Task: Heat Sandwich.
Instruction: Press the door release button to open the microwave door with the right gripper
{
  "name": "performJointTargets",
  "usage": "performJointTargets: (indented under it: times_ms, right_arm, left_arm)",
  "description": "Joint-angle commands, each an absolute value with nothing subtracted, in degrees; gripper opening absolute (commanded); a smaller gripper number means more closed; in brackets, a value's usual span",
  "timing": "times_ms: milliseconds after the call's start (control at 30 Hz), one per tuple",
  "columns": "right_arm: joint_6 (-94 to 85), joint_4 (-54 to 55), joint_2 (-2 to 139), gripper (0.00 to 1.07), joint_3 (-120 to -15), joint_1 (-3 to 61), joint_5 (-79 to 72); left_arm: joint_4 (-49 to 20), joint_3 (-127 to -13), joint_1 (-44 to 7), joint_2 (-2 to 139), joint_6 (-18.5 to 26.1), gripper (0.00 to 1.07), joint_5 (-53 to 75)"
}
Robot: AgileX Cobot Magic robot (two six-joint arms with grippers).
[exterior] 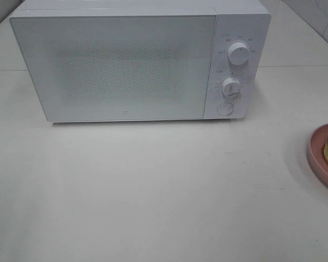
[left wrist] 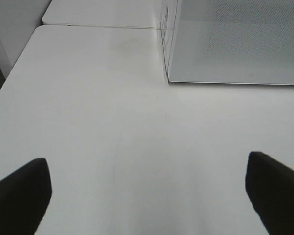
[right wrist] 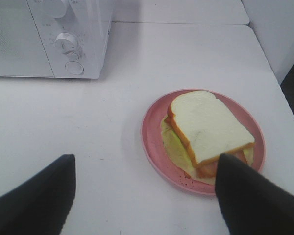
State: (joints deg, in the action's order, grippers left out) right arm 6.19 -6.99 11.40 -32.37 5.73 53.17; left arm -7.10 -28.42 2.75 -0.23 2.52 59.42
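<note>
R end effector: fingers spread wide, empty, hovering right at the sandwich; one finger may touch it, view unclear. Sandwich sits on a pink plate at the tabletop's right edge, off to the side of the microwave, probably staged for a pick. L end effector: fully apart, empty, by the microwave's left front corner, likely there to open the door, which is shut.

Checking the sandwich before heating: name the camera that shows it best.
Right wrist view: almost the whole sandwich shows, on its pink plate. The high view catches only a sliver at the edge; the left wrist view shows none.
</note>
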Motion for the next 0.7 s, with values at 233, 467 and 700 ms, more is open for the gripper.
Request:
performJointTargets:
  times_ms: [233,467,700]
  right_arm:
    - [5.8,-7.2,19.8,0.76,-32.7,5.4,46.1]
    - [5.8,-7.2,25.8,0.76,-32.7,5.4,41.7]
    - [5.8,-7.2,32.6,0.76,-32.7,5.4,36.3]
  left_arm:
    - [-7.2,-28.3,2.5,-1.9,2.1,1.01,59.2]
    - [-7.2,-28.3,2.5,-1.9,2.1,1.01,59.2]
    - [-7.2,-28.3,2.5,-1.9,2.1,1.01,59.2]
